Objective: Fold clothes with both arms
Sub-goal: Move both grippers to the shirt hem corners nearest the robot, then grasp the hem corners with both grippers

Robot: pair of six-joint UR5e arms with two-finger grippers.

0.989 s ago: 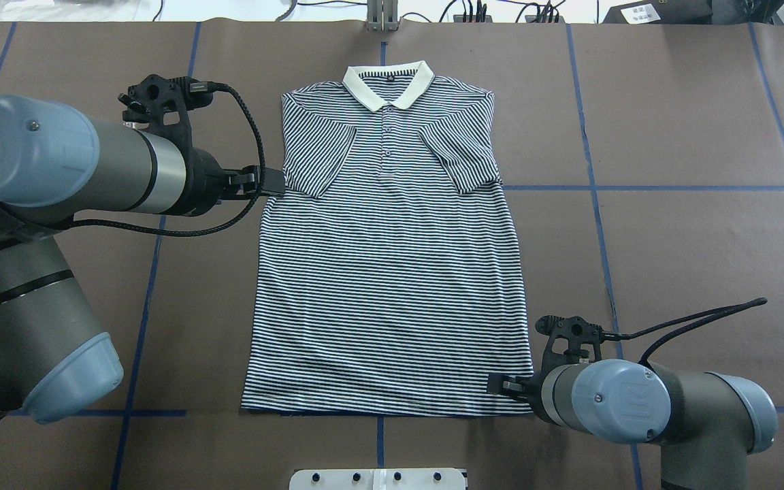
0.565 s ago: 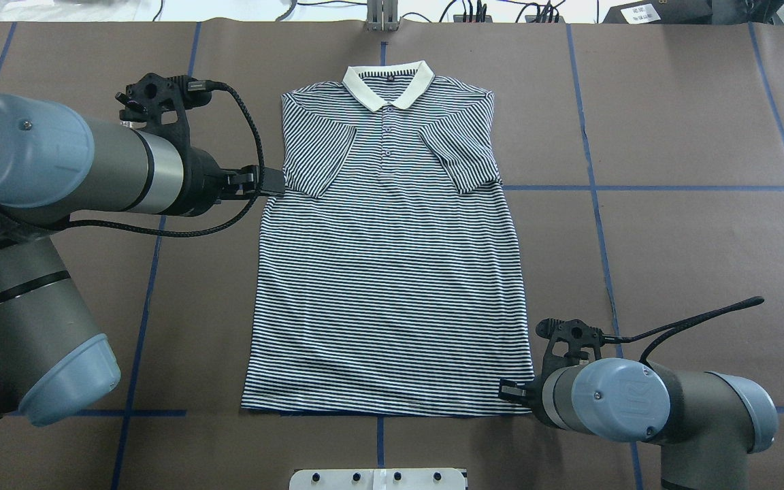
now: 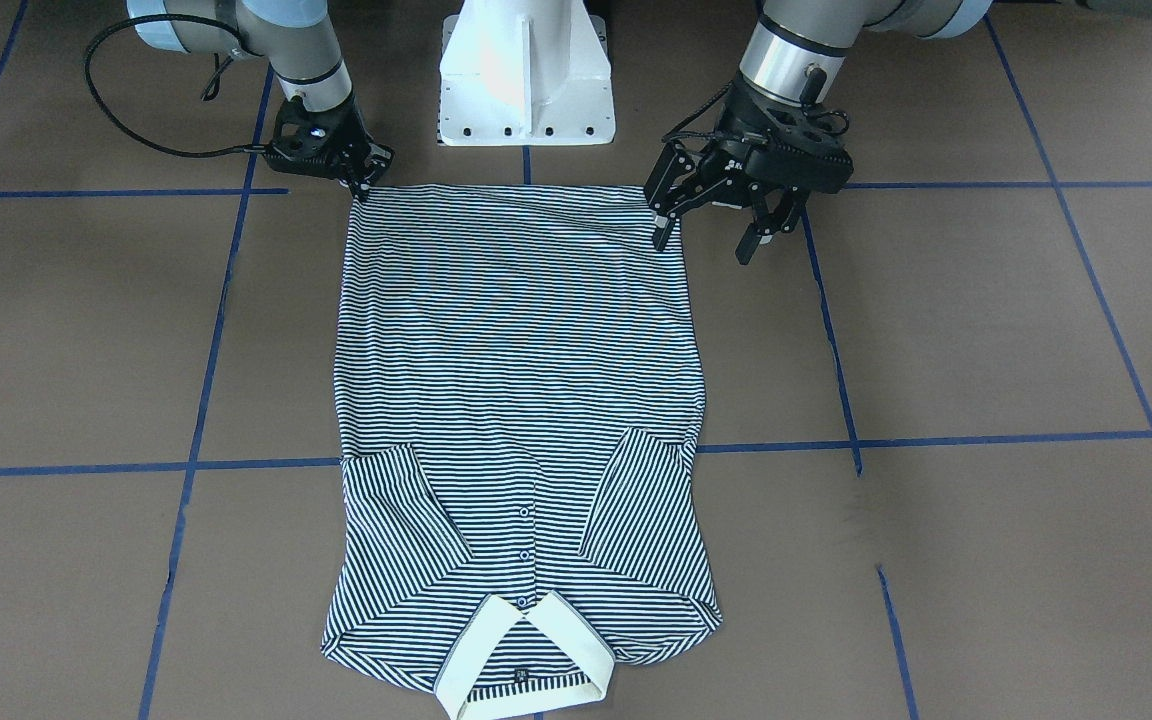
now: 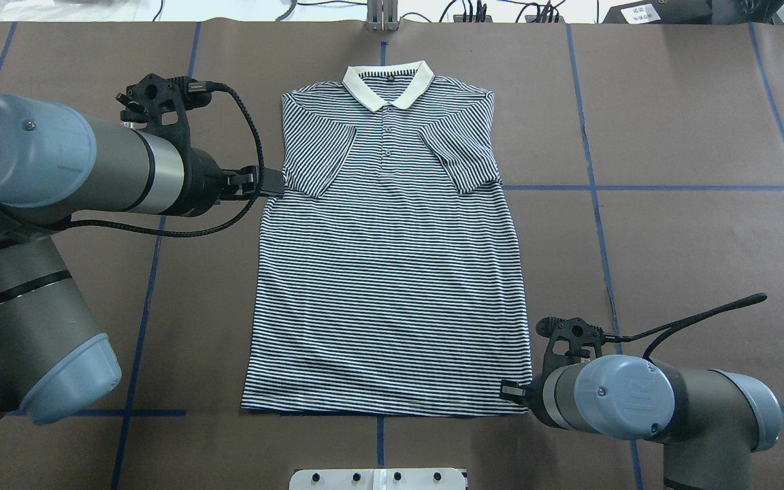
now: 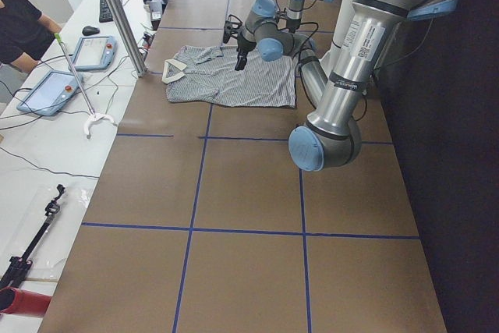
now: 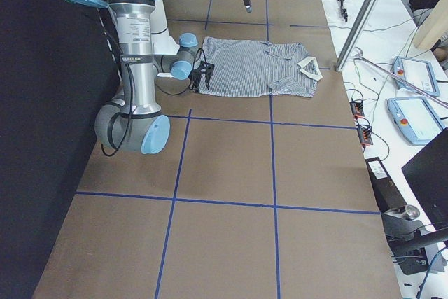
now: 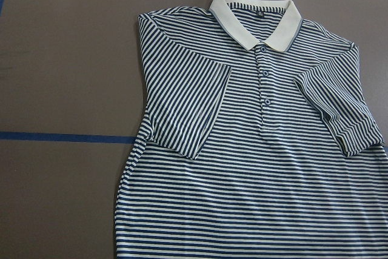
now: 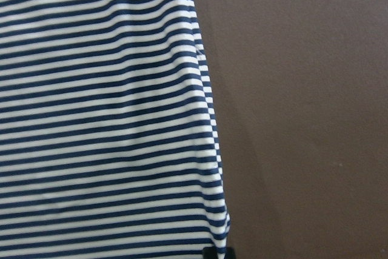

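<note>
The striped polo shirt (image 4: 392, 272) lies flat and face up on the brown table, its cream collar (image 4: 388, 85) at the far side and both sleeves folded inward. My left gripper (image 3: 704, 240) hangs open well above the table, over the shirt's left sleeve edge (image 4: 290, 180); its wrist camera looks down on the shirt (image 7: 254, 168) from high up. My right gripper (image 3: 363, 183) is low at the near right hem corner (image 4: 525, 405) and looks shut on that corner. In the right wrist view the shirt fills the left half of the frame, with a dark fingertip (image 8: 209, 253) at it.
The robot's white pedestal base (image 3: 526, 80) stands just on the near side of the hem. Blue tape lines (image 4: 637, 188) cross the brown table. A metal post (image 4: 382, 17) rises at the far edge, with tablets (image 5: 51, 91) and a person (image 5: 19, 29) on the bench beyond.
My right gripper has closed on the shirt's corner. The left arm has barely moved and the shirt lies as before.
</note>
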